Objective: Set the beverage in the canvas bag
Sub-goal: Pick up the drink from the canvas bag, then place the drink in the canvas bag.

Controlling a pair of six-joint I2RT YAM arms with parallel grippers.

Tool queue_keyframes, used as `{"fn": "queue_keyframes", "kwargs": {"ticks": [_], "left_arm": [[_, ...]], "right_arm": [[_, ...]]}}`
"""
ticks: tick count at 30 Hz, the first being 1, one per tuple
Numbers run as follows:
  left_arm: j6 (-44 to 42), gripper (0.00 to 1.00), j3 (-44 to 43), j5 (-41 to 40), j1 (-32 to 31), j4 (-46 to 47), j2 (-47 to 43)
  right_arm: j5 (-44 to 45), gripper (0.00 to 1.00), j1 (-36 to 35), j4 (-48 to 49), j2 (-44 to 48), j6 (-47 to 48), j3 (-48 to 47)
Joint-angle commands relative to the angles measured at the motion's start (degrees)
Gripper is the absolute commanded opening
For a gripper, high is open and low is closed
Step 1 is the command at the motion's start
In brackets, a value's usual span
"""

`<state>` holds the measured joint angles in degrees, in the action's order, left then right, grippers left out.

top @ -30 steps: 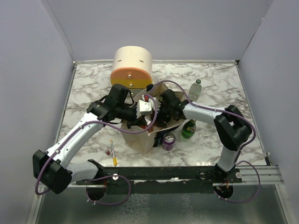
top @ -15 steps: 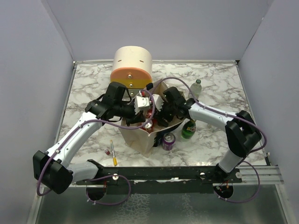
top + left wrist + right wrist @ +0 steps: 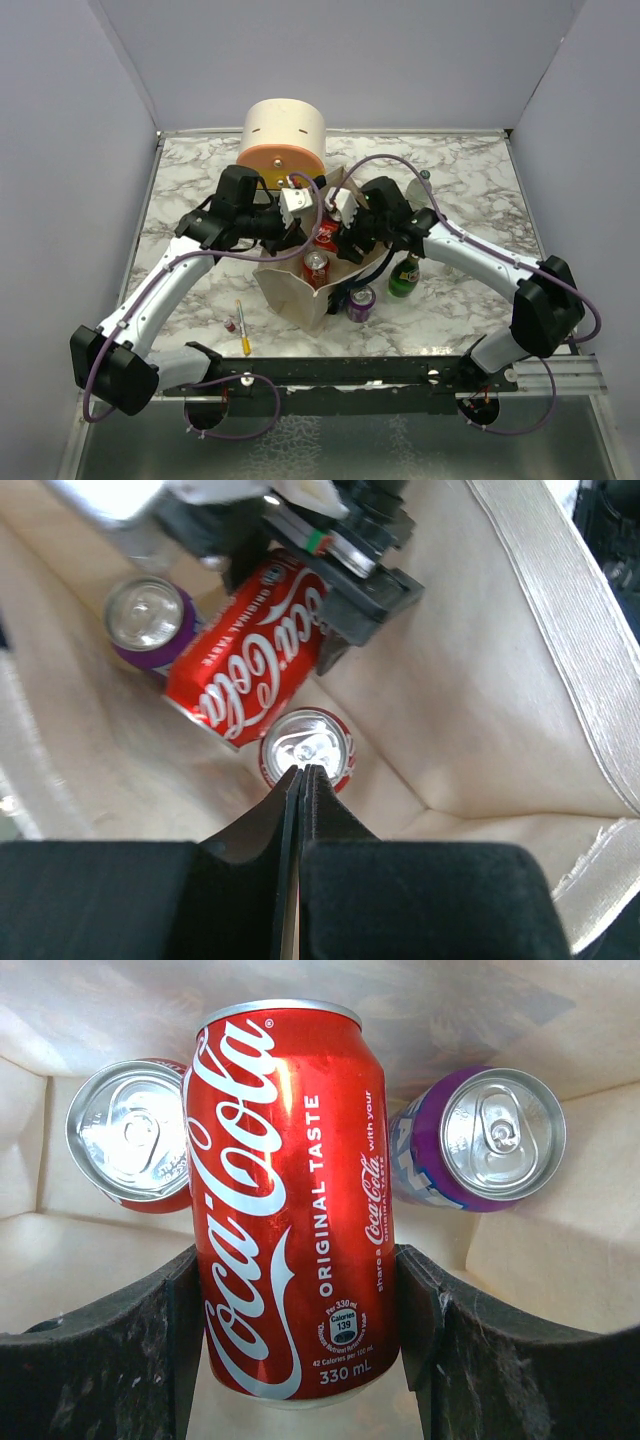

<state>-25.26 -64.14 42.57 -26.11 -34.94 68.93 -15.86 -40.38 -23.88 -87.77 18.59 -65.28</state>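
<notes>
The beverage, a red Coca-Cola can [image 3: 290, 1160], is clamped on both sides by my right gripper [image 3: 297, 1260]. In the top view the can [image 3: 326, 235] hangs over the open mouth of the beige canvas bag [image 3: 290, 300], held by the right gripper [image 3: 338, 226]. Below it inside the bag stand a red can [image 3: 307, 752] and a purple can [image 3: 148, 615]. My left gripper [image 3: 300, 772] is shut above the bag's inside wall [image 3: 480, 680], with nothing seen between its fingers. From above, the left gripper [image 3: 303, 218] is at the bag's far left rim.
A cream-and-orange drawer box [image 3: 282, 140] stands right behind the bag. A purple can [image 3: 360, 302] and a green bottle [image 3: 404, 277] stand at the bag's right, a clear bottle [image 3: 420, 185] further back. A yellow pen [image 3: 242, 325] lies to the front left.
Both grippers have shifted toward the back of the table over the bag. The red can in the right gripper now shows above the opening, and the right elbow has swung outward.
</notes>
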Motion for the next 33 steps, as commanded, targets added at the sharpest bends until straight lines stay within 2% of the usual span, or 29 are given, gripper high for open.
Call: {"fn": "queue_keyframes", "kwargs": {"ticks": [1,4,14,17,19,21,27,33], "left_arm": [[4.56,0.0,-3.86,-1.79,1.66,3.8,-0.02],[7.85,0.0,-5.83,-1.86,2.64,5.3,0.34],[21.88,0.43,-14.47,5.42,5.9,7.51,3.6],[28.62,0.63,-16.54,7.31,8.43,10.29,3.76],[34.28,0.83,-17.13,8.71,10.08,13.02,3.71],[40.72,0.97,-16.91,9.96,11.75,16.87,3.4],[53.78,0.99,-19.29,10.04,14.04,23.51,4.77],[61.18,0.99,-22.26,8.59,14.68,24.69,6.31]], "right_arm": [[0.4,0.01,0.04,2.26,4.12,-0.99,-3.38],[0.2,0.01,0.04,2.64,5.27,-1.29,-4.84],[-0.83,0.01,0.04,5.85,11.8,-0.85,-7.1],[-0.05,0.01,0.04,7.85,14.33,-1.24,-7.14],[0.5,0.01,0.04,9.74,15.64,-1.92,-7.05],[0.4,0.01,0.04,12.01,16.68,-2.6,-7.01],[-0.4,0.01,0.04,18.84,17.1,-5.5,-8.76],[-0.87,0.01,0.04,20.14,14.43,-7.47,-13.6]]}}
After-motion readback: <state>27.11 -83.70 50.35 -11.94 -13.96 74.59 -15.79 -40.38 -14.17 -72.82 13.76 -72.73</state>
